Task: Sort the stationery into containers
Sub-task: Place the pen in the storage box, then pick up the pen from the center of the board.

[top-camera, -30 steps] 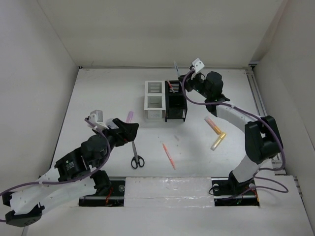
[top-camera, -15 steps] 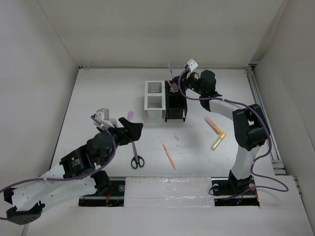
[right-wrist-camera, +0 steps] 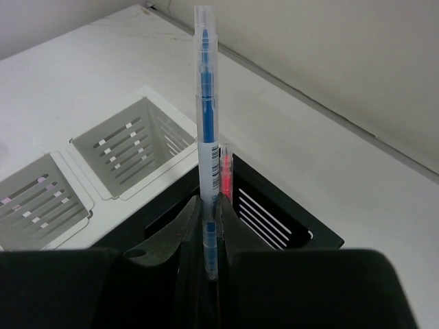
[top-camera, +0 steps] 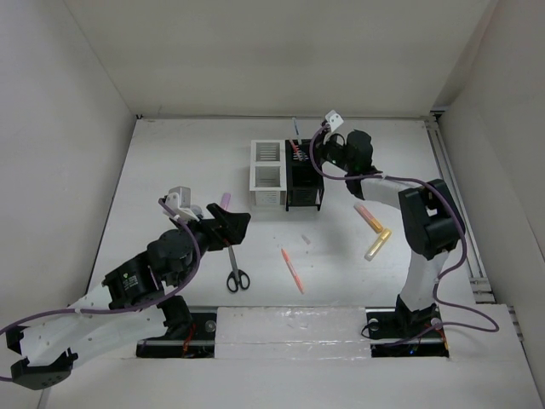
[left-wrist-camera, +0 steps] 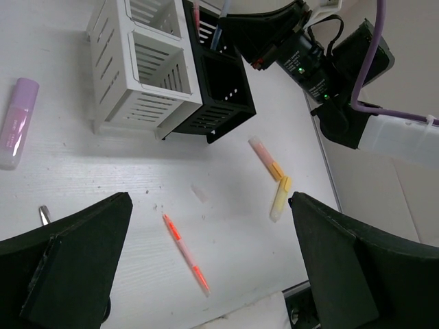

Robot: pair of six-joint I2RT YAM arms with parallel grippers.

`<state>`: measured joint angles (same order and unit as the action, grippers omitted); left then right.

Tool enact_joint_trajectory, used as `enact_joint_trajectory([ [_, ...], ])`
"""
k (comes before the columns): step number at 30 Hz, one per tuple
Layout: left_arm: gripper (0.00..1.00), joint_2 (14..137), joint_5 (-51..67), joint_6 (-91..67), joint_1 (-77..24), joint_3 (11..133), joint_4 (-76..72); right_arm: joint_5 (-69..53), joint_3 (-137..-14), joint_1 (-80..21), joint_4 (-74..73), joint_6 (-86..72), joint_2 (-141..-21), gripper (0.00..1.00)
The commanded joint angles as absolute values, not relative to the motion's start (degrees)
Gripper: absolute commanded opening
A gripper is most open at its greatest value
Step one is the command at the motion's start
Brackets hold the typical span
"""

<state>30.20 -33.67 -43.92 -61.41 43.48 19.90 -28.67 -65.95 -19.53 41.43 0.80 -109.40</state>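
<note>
My right gripper [right-wrist-camera: 209,205] is shut on a blue pen [right-wrist-camera: 206,103], held upright just above the black container's [right-wrist-camera: 288,212] far compartment, where a red pen [right-wrist-camera: 226,171] stands. From above, the right gripper [top-camera: 317,146] and blue pen [top-camera: 295,128] sit at the black container's [top-camera: 304,181] far end, with the white container [top-camera: 266,175] beside it. My left gripper [top-camera: 232,223] is open and empty, hovering above the table near a lilac highlighter [top-camera: 226,201] and black-handled scissors [top-camera: 236,271]. In its wrist view the left gripper [left-wrist-camera: 210,199] frames an orange-red pen [left-wrist-camera: 185,253].
A pink-orange highlighter [top-camera: 368,217] and a yellow highlighter [top-camera: 378,244] lie to the right of the containers. A tiny eraser [top-camera: 306,240] rests near the orange-red pen [top-camera: 292,270]. White walls enclose the table on three sides.
My right gripper has carried the blue pen left and lower, over the black container's far compartment. The left arm edged forward and right early on, then held still.
</note>
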Motion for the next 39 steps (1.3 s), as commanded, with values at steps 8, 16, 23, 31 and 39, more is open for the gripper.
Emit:
enact_joint_trajectory([
  [8,1.00,30.32,-32.87,-42.98,-61.61,42.89,17.31,-28.65,-65.57,-18.72,45.70,0.18,-109.60,0.38],
  [16,1.00,30.32,-32.87,-42.98,-61.61,42.89,17.31,-30.05,-63.38,-18.72,47.54,-1.13,-107.23,0.74],
  [23,1.00,31.38,-34.19,-43.50,-61.61,43.41,17.84,-27.09,-61.08,-22.22,45.81,-3.16,-94.85,1.00],
  [31,1.00,38.57,-41.39,-50.70,-61.61,47.80,27.05,-6.71,-65.21,-30.14,12.78,-5.17,-80.70,1.00],
  [39,1.00,43.15,-45.88,-58.01,-61.61,50.19,31.99,6.86,-53.18,-39.46,-3.34,-14.93,-67.77,1.00],
])
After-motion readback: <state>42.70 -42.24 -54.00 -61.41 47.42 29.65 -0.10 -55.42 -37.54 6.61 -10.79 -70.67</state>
